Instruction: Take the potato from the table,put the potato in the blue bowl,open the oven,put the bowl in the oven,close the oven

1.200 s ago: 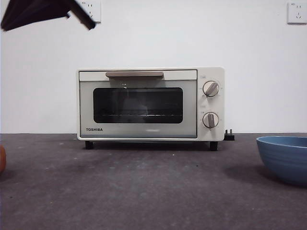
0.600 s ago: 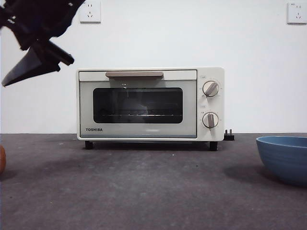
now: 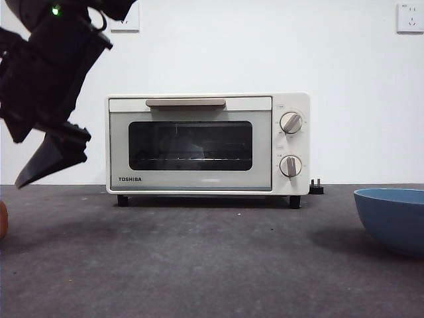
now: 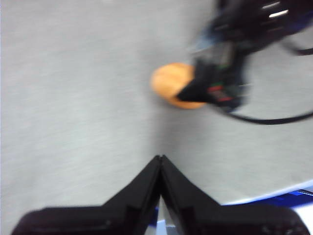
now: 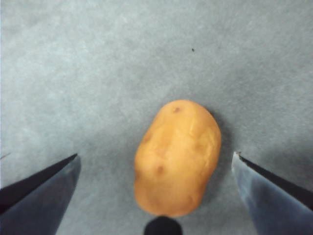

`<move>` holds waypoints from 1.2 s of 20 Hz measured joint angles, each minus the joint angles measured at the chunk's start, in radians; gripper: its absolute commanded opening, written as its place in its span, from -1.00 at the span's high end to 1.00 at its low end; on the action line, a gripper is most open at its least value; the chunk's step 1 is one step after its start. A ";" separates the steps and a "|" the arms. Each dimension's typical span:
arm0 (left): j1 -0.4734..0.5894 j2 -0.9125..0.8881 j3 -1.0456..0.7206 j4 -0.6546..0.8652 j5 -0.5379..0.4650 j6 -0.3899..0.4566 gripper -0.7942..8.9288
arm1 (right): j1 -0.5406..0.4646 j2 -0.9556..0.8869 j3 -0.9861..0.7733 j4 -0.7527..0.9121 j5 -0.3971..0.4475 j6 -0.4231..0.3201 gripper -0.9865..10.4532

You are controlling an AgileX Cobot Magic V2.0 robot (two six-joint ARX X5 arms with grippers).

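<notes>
Our right gripper [image 5: 155, 161] hangs over one potato [image 5: 177, 157].
Its fingers are spread either side; the potato lies on the bench [image 5: 98, 73], long axis between them. Left gripper [image 4: 160, 159] fingers are pressed together.

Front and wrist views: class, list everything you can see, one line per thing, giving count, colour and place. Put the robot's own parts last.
oven: one, cream-white with dark glass door, middle of the table at the back, door shut.
knobs: two, beige, one above the other on the oven's front beside the door.
bowl: one, blue, on the table at the front view's right edge.
potato: one, orange-brown, lying on the table at the front view's left edge.
table: one, dark grey.
wall sockets: two, white, high on the wall.
right gripper: black, open, above the potato.
left gripper: black, shut, away from the potato.
</notes>
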 measured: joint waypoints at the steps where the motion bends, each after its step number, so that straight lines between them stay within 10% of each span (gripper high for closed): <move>1: 0.000 0.002 0.000 0.000 0.021 -0.004 0.85 | 0.000 0.014 0.000 0.011 -0.001 0.000 -0.46; 15: -0.013 0.044 0.000 0.000 0.051 -0.005 0.85 | 0.018 0.080 0.000 0.108 0.091 0.039 -0.42; 19: -0.013 0.045 0.000 0.000 0.051 -0.005 0.85 | 0.018 0.080 0.000 0.107 0.104 0.039 0.36; 24: -0.013 0.047 0.000 0.001 0.051 -0.005 0.85 | 0.018 0.081 0.000 0.054 0.068 0.038 0.86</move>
